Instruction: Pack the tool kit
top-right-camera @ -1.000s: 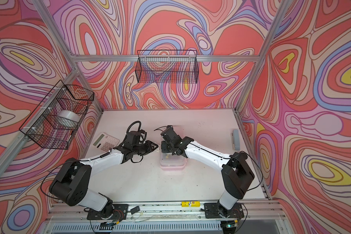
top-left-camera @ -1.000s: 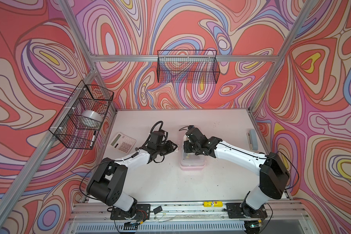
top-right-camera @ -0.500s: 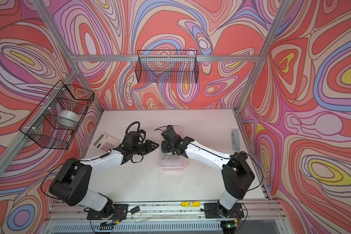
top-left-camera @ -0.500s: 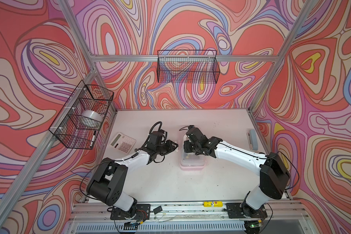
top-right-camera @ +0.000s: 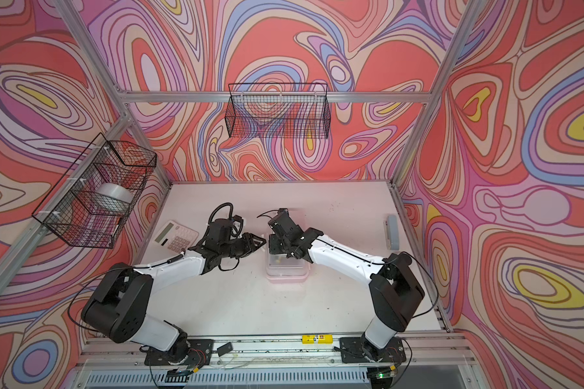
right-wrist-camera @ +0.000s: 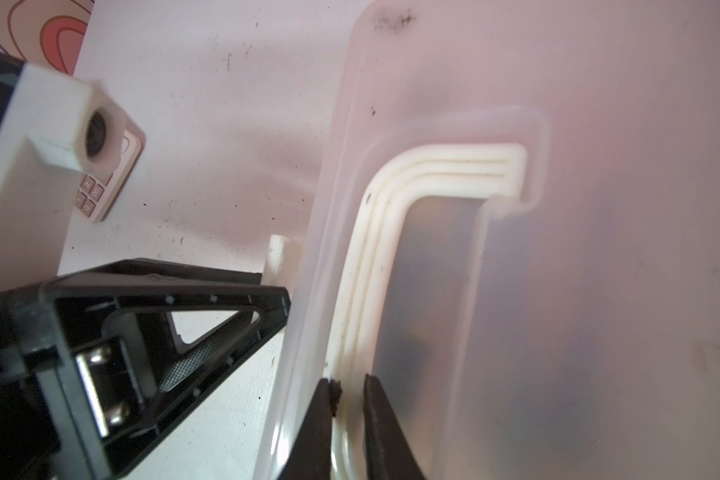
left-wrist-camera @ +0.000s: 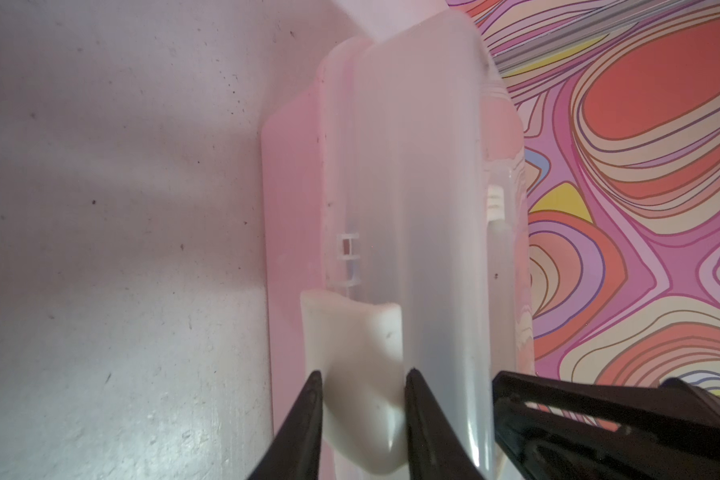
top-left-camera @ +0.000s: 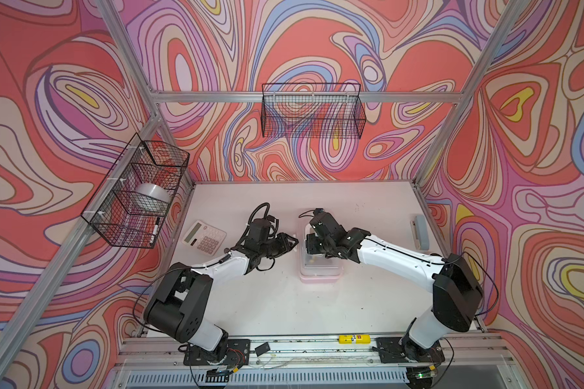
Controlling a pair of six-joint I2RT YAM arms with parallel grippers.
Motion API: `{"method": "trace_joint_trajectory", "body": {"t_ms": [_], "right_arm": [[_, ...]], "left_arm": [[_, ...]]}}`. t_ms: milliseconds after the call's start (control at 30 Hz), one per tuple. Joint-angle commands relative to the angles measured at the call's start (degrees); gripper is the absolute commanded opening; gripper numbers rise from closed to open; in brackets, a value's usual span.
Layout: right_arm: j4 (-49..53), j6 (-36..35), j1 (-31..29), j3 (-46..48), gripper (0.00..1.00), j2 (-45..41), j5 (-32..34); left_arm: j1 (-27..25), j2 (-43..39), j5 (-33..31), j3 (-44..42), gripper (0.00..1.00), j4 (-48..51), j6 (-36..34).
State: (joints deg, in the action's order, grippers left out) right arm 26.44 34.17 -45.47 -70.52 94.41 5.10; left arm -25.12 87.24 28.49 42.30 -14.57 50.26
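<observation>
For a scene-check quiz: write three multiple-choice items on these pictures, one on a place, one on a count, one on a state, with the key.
1. The calculator lies: A) in a wire basket; B) on the table, on the left arm's side of the pink box; C) on the box's lid.
2. Wire baskets hanging on the walls: A) one; B) two; C) three.
3. The right gripper is: A) open above the table; B) shut on the white handle; C) shut on the calculator.
Key: B, both top views show it there; B, a back-wall basket and a side-wall basket; B, its jaws pinch the handle in the right wrist view.
</observation>
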Motion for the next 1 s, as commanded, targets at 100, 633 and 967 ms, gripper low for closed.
{"method": "trace_joint_trajectory", "body": {"t_ms": [100, 633, 967], "right_arm": [[5.9, -0.1, -0.2, 3.5, 0.14, 3.9, -1.8], [5.8, -0.1, -0.2, 4.0, 0.14, 4.1, -1.6], [5.5, -0.1, -0.2, 3.6, 0.13, 5.4, -2.0]], "left_arm": [[-0.5, -2.5, 0.8, -1.0, 0.33, -2.0, 1.2], [-1.8, -1.4, -0.1, -1.7, 0.28, -2.3, 1.3], [-1.7, 2.4, 0.6, -1.6, 0.27, -4.4, 1.4]]}}
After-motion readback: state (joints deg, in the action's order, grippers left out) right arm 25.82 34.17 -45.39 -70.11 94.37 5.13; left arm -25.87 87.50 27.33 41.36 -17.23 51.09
